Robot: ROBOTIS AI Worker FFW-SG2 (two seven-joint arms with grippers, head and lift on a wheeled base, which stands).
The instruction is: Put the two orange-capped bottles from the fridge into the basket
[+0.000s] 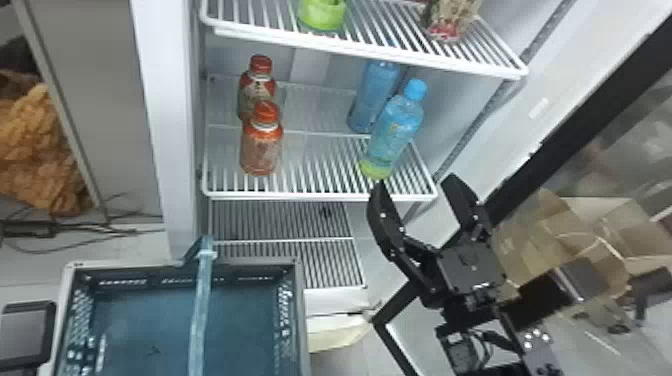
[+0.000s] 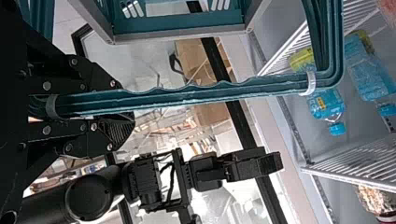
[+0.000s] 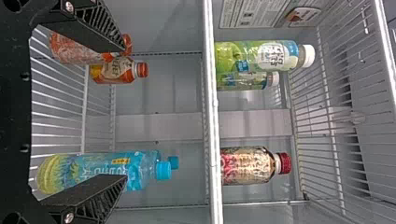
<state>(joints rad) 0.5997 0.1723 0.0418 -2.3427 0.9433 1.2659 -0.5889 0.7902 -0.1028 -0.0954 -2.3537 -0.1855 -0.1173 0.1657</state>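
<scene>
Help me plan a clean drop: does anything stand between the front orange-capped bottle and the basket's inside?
Yes, the handle of the basket, gripped by the left end effector, runs over the opening. Nothing visible stands between the bottle and the shelf's front edge.

Orange-capped bottles [image 1: 262, 150], reddish orange — blue bottles [image 1: 396, 127], yellow-green bases [image 1: 375, 170]; teal basket [image 1: 150, 268], grey-rimmed

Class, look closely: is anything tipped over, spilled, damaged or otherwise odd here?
Nothing stands out: the orange-capped bottles and blue bottles stand upright on their shelf, no spill shows, and the left gripper holds the basket by its handle.
</scene>
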